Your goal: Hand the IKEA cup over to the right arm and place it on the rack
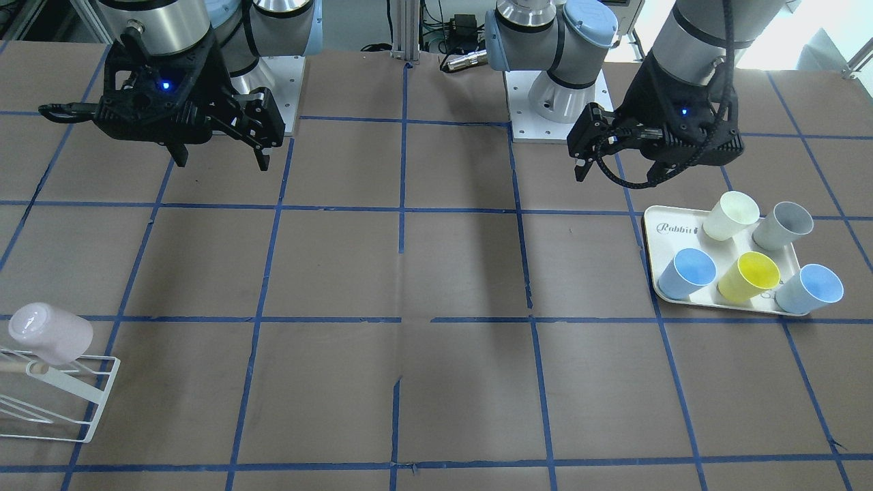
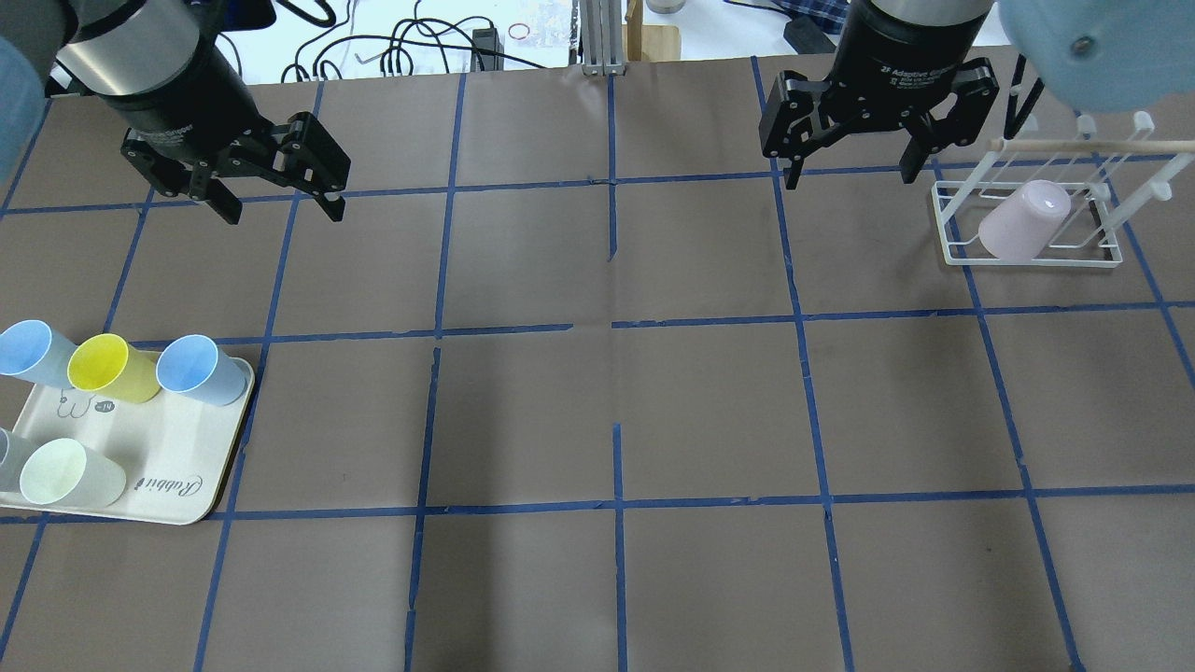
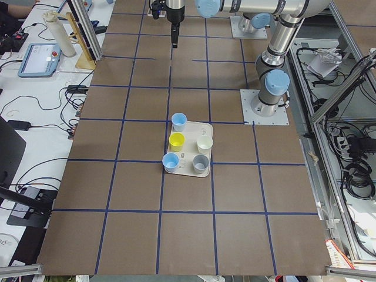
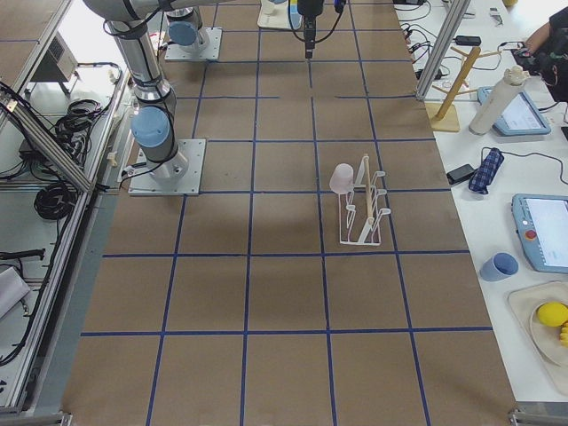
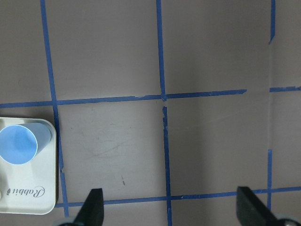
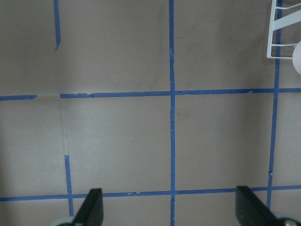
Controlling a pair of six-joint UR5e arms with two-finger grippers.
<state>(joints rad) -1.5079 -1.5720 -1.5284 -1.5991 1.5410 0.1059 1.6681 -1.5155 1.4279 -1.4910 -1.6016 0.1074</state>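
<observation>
Pale pink plastic tumbler (image 2: 1022, 221) sits tipped, base up, on the white wire rack (image 2: 1027, 262); rack's cut off in front view. Left gripper (image 2: 280, 210) & right gripper (image 2: 851, 175) both spread apart, empty.

A robotics lab is indicated by the tape-gridded table (image 4: 284, 293), the right arm (image 4: 153, 124) bolted down at centre left of the exterior right view, and a teach pendant (image 4: 543, 232) at its right edge.

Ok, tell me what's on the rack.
The pink IKEA cup sits upside down on the rack, tilted, base up. Whatever prong is inside it is covered. Nothing else hangs there.
</observation>
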